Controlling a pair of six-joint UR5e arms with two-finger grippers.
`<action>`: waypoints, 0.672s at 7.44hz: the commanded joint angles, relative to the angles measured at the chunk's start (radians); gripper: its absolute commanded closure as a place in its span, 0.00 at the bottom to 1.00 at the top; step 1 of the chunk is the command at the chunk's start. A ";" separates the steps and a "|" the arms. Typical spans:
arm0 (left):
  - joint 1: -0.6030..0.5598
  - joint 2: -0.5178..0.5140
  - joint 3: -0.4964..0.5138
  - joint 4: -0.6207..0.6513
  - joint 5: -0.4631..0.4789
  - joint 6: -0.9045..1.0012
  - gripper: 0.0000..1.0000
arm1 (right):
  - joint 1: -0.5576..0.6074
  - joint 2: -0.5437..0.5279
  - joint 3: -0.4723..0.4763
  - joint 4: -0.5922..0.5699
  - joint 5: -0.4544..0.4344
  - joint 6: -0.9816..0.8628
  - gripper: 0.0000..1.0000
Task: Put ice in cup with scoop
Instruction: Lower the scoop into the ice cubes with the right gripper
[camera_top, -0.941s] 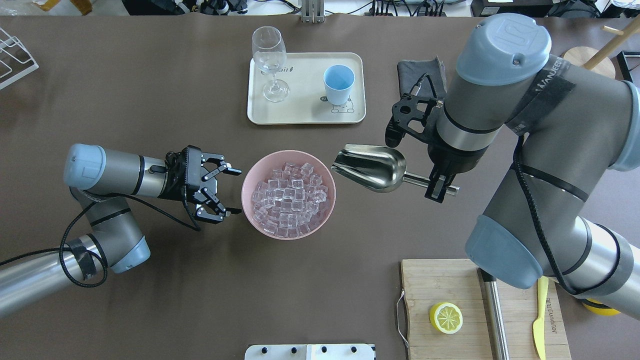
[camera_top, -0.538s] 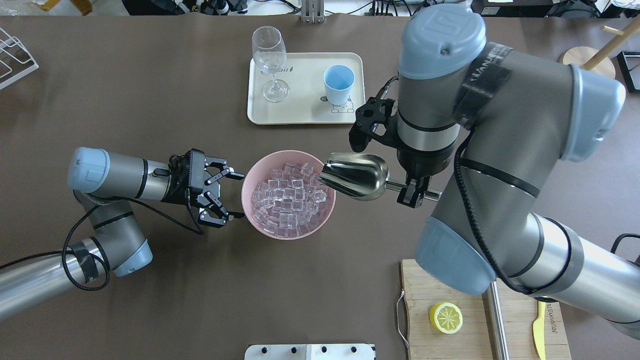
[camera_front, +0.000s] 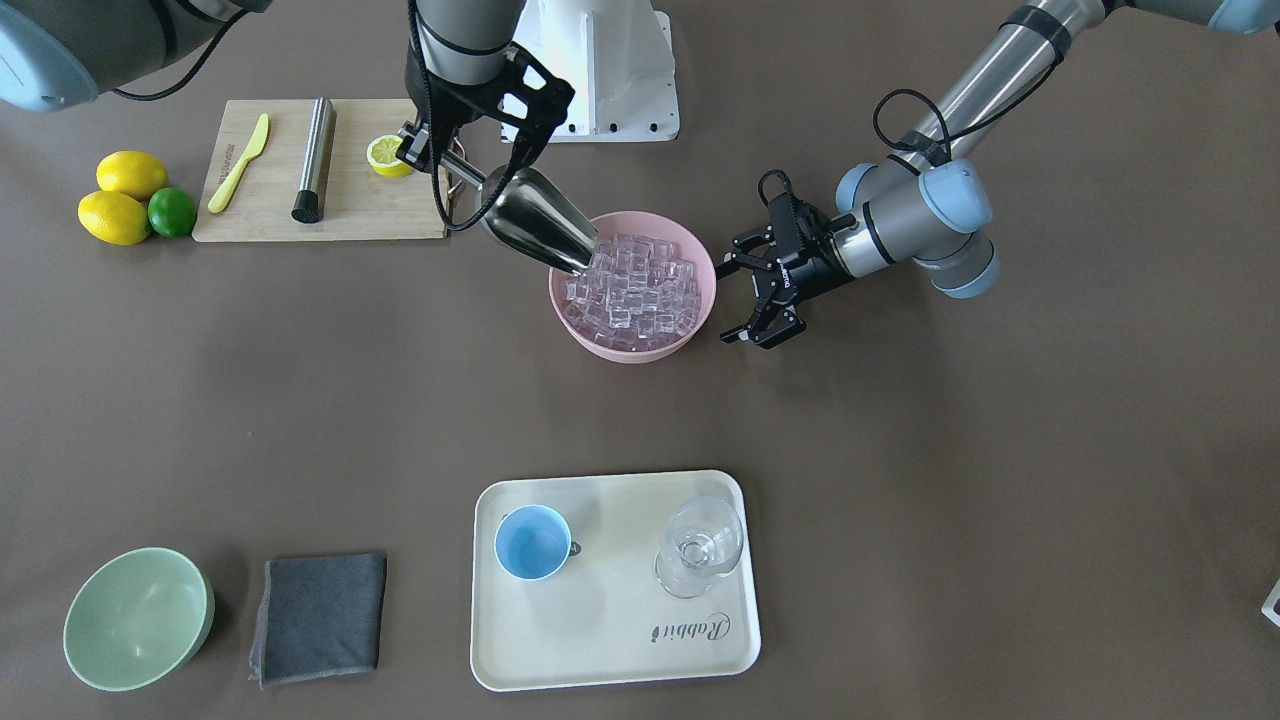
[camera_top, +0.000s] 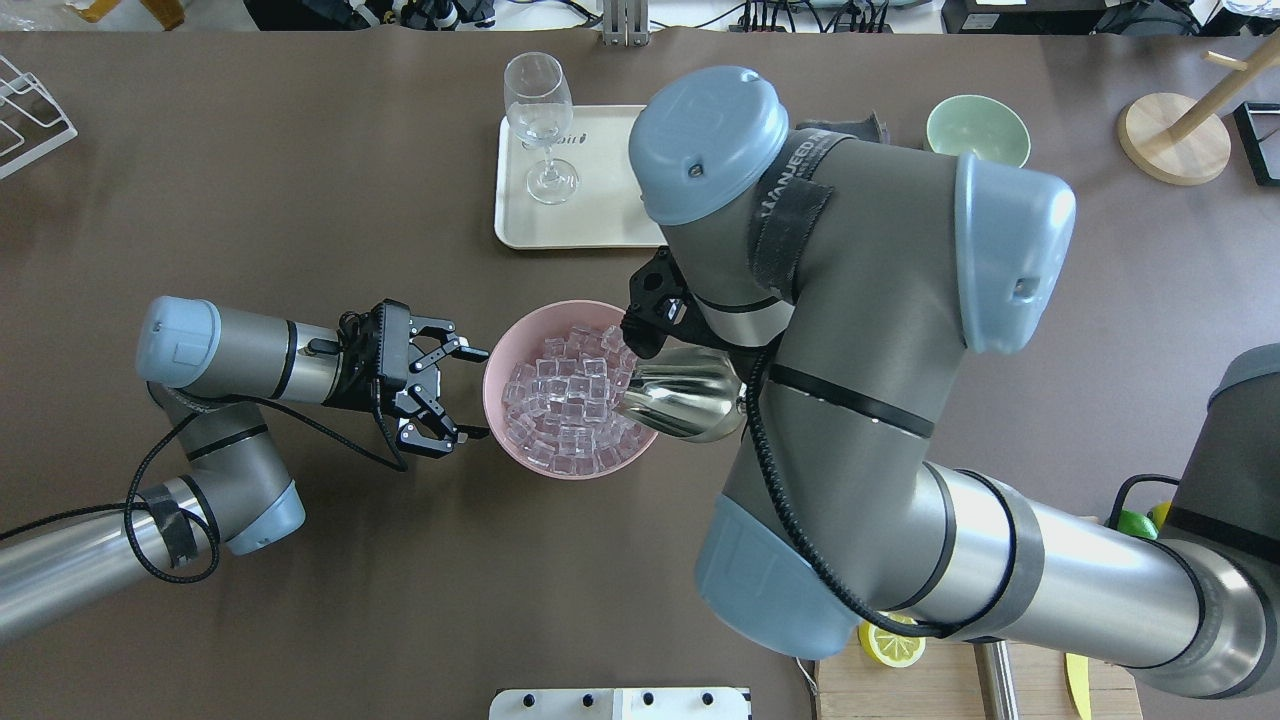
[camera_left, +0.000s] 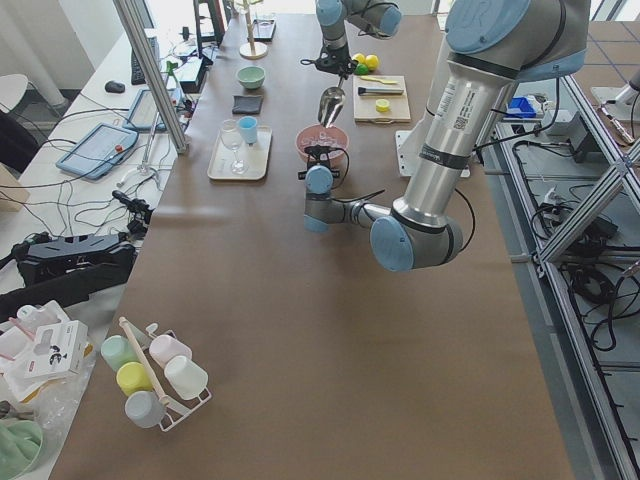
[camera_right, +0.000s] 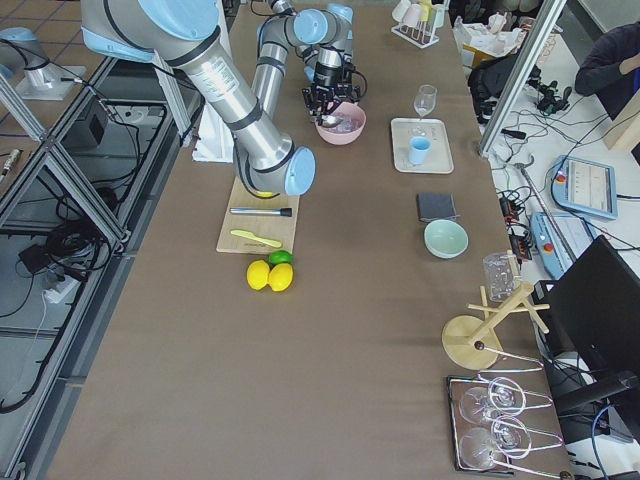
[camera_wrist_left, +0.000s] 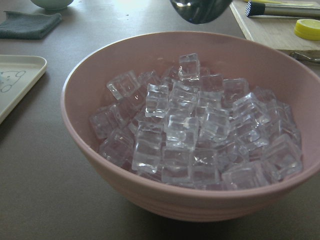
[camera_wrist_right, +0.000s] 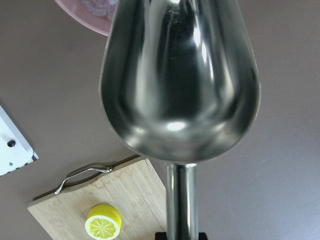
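R gripper (camera_front: 428, 152) clenched on scoop (camera_front: 535, 232) handle. Scoop's long axis slopes down & away from jaws; empty mouth hovers above near rim of pink bowl (camera_front: 640, 350). L gripper (camera_front: 735, 303) released, jaws wide, just beside bowl's opposite side. Cup (camera_front: 532, 541) on tray (camera_front: 610, 660), well beyond bowl.

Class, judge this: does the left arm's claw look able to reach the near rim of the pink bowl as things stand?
Probably yes. The left claw is open right beside the bowl, with nothing between them. The scoop hovers above the opposite rim, so it should not be in the way.
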 joint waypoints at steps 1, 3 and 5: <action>0.001 0.000 0.000 0.000 0.000 0.000 0.02 | -0.059 0.089 -0.069 -0.130 -0.057 -0.003 1.00; 0.001 0.002 0.000 0.000 0.000 0.000 0.02 | -0.059 0.131 -0.121 -0.190 -0.065 -0.010 1.00; 0.001 0.000 0.000 0.000 0.001 -0.002 0.02 | -0.059 0.153 -0.135 -0.212 -0.074 -0.029 1.00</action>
